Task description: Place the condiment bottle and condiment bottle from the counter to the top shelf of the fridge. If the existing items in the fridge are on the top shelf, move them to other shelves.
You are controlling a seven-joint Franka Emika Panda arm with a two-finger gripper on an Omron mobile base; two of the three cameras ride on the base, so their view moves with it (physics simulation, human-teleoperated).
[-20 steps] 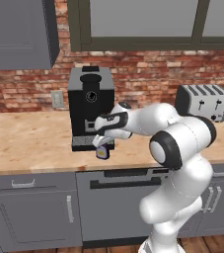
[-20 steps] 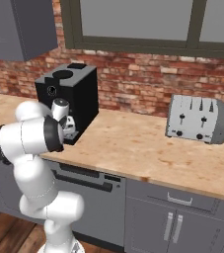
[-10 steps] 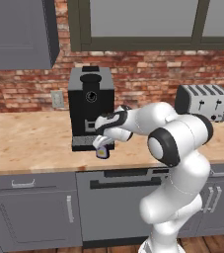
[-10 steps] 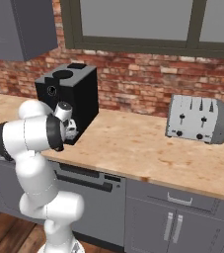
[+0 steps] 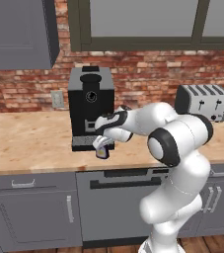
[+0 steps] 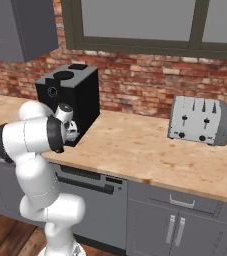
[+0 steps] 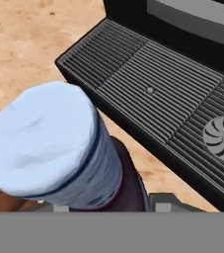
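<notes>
Beige wood-grain counter (image 5: 29, 143) carries the black coffee machine (image 5: 91, 106); just before its drip tray (image 7: 172, 104) stands the white-capped condiment bottle (image 7: 59, 148). The hand (image 5: 102, 147) has it clasped between its fingers.

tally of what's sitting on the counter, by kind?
Coffee machine: 1
Toaster: 1
Condiment bottle, white-capped, right at the gripper: 1
Total: 3
</notes>
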